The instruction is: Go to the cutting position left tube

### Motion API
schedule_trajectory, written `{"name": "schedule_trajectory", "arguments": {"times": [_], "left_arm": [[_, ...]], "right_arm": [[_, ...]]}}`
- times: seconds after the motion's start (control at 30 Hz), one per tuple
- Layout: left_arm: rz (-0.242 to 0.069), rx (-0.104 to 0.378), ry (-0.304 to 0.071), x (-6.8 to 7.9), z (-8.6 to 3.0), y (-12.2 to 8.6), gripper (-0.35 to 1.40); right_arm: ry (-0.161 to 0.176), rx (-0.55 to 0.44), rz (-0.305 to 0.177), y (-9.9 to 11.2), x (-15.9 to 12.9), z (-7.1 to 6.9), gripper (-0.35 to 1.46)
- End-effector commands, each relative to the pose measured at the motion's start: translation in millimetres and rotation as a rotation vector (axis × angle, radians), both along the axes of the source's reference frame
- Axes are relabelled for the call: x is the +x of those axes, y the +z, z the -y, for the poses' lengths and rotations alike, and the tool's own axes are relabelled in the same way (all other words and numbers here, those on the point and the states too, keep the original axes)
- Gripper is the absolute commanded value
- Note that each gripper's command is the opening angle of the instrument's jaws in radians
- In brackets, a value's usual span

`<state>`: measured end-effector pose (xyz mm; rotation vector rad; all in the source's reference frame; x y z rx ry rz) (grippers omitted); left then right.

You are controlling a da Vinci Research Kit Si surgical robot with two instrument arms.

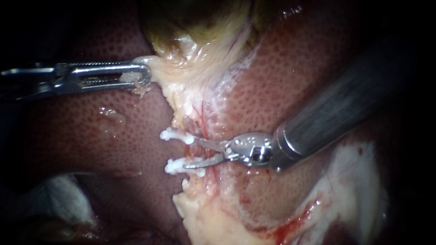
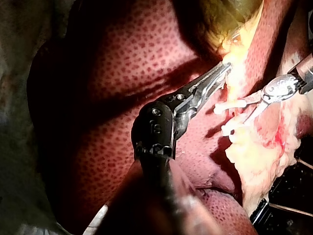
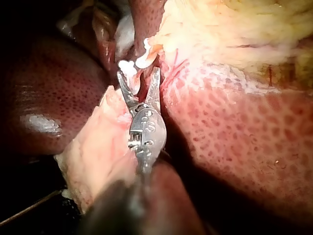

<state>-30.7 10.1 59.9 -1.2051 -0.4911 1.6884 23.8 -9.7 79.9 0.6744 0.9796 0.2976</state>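
Pink tube (image 1: pixel 204 152) lies between right instrument's (image 1: pixel 190 153) open jaws

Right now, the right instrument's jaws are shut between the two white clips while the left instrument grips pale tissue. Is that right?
No: the endoscope view shows the right instrument with open jaws between the two white clips; the left instrument does grip pale tissue.
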Motion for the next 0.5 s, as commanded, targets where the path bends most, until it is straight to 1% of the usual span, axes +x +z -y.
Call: {"name": "schedule_trajectory", "arguments": {"times": [0.03, 0.13, 0.4, 0.5], "left_arm": [[0.001, 0.001, 0.002, 0.0, 0.0, 0.1, -0.35], [0.001, 0.001, 0.002, 0.0, 0.0, 0.1, -0.35], [0.0, 0.0, 0.001, -0.2, 0.1, 0.2, -0.35], [0.0, 0.0, 0.001, -0.2, 0.1, 0.3, -0.35]], "right_arm": [[0.0, 0.01, -0.008, 0.0, 0.0, 0.0, 1.43], [-0.013, 0.026, -0.023, -0.2, 0.1, 0.1, 1.43], [-0.05, 0.068, -0.043, -0.4, 0.7, 0.9, 1.43], [-0.061, 0.081, -0.048, -0.3, 1.2, 1.0, 1.43]]}}
